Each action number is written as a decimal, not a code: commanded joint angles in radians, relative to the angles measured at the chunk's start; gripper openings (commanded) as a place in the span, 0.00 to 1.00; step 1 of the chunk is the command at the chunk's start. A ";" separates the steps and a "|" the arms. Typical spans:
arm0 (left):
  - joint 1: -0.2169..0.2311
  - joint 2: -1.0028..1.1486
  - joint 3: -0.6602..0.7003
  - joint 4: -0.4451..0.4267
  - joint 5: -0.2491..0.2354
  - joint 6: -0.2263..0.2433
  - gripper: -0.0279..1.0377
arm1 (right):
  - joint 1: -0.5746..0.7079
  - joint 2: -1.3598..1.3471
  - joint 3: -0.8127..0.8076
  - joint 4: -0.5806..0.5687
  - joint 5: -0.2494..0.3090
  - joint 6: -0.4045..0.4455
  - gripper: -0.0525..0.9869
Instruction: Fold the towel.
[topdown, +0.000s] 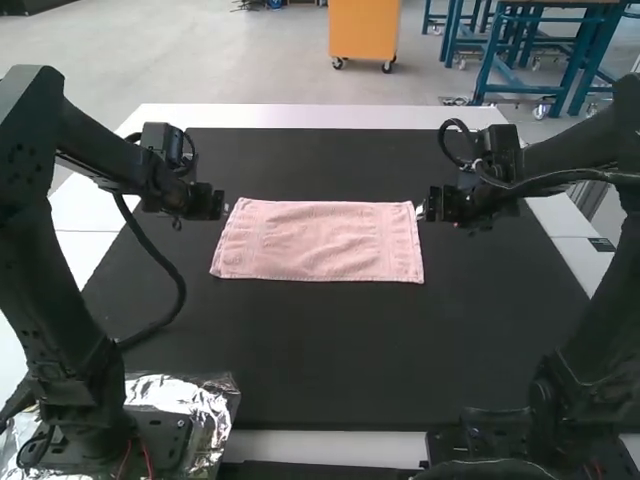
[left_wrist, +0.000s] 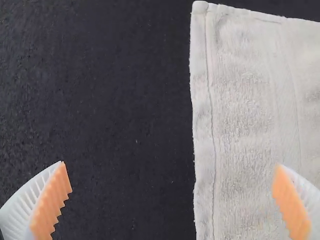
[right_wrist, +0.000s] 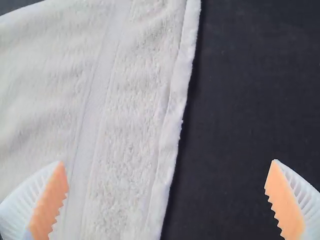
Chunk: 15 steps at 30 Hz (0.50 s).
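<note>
Left: the left pincer (left_wrist: 170, 165), fingers spread and holding nothing, is beside the far left corner of a pink towel (topdown: 320, 240). Its fingers should straddle the side hem and close on a small bite at that corner, clear of the mat (topdown: 340, 350). Centre: the towel lies flat, long sides running left to right, on the black mat covering the white counter (topdown: 300, 116). The fold looks about to begin; both far corners are best raised together, kept level and lightly taut, then laid along the near edge, as uneven pulling could skew it. Right: the right pincer (right_wrist: 168, 161), also open and empty, is beside the far right corner and should mirror that grip. No writing is readable on the towel.
</note>
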 joint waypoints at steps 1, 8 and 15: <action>-0.012 0.046 0.074 0.019 0.007 0.008 0.91 | 0.040 0.058 0.069 0.018 0.045 -0.028 0.93; -0.014 0.175 0.157 0.053 0.005 0.028 0.90 | 0.066 0.204 0.158 0.046 0.063 -0.042 0.93; -0.020 0.276 0.234 0.067 -0.002 0.055 0.90 | 0.060 0.319 0.258 0.050 0.077 -0.080 0.93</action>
